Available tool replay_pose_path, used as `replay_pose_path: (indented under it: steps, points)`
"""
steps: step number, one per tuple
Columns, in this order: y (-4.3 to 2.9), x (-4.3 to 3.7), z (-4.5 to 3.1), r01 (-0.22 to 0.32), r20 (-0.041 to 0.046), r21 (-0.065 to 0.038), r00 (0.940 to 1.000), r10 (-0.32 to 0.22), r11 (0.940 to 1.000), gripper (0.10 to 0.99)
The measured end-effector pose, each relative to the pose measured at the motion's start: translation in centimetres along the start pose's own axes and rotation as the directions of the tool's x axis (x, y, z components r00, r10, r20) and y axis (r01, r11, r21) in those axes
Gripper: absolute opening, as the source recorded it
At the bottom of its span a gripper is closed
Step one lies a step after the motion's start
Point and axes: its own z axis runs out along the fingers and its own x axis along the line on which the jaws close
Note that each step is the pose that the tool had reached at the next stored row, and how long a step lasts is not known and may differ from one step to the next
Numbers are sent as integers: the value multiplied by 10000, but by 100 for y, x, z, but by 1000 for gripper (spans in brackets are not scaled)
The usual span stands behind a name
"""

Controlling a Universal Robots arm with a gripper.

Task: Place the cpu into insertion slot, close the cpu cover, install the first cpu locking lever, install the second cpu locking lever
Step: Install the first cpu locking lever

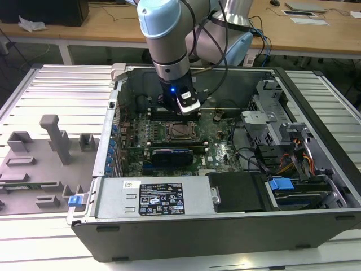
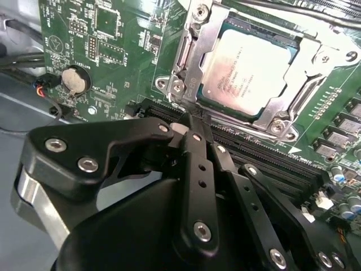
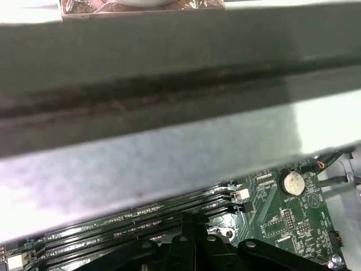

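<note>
Lying flat in the insertion slot (image 2: pixel 248 68), the cpu (image 2: pixel 246 70), metal face up, square with no long axis; looking light, stiff and fragile underneath, best taken by opposite edges; resting closed over it, the cpu cover (image 2: pixel 293 93); hovering beside the memory slots (image 2: pixel 265 152), the gripper (image 2: pixel 194 127), fingers pinched together, holding nothing.
</note>
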Motion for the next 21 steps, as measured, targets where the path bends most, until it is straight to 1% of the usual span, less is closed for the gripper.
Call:
replay_pose_path:
  steps: [2, 3, 4, 5, 6, 7, 8, 10, 11, 12, 13, 14, 16, 17, 20, 21]
  points:
    - [6, -6, -27, 0, -1, 1, 10000, 0, 10000, 106]
    - [11, -12, -53, 5, 4, 20, 10000, -5, 10000, 106]
    - [17, -18, -82, 24, 21, 97, 10000, -24, 10000, 106]
    - [29, -30, -132, 79, 63, 298, 9999, -81, 9995, 106]
    - [33, -35, -158, 119, 95, 453, 9999, -123, 9989, 106]
    - [38, -40, -182, 188, 148, 726, 9997, -200, 9972, 106]
    - [38, -41, -182, 209, 164, 804, 9996, -223, 9965, 106]
    - [38, -41, -182, 210, 164, 807, 9996, -224, 9965, 106]
    - [39, -41, -181, 207, 116, 819, 9997, -217, 9964, 106]
    - [40, -46, -178, 192, -95, 868, 9998, -184, 9960, 106]
    - [40, -49, -176, 179, -258, 908, 9995, -156, 9957, 106]
    - [41, -54, -174, 168, -450, 957, 9989, -125, 9953, 106]
    - [42, -63, -169, 154, -786, 1042, 9969, -72, 9944, 106]
    - [43, -66, -168, 148, -920, 1075, 9957, -49, 9941, 106]
    - [38, -67, -169, 147, -925, 1077, 9957, -47, 9941, 106]
    - [24, -70, -171, 147, -924, 1078, 9957, -47, 9941, 106]
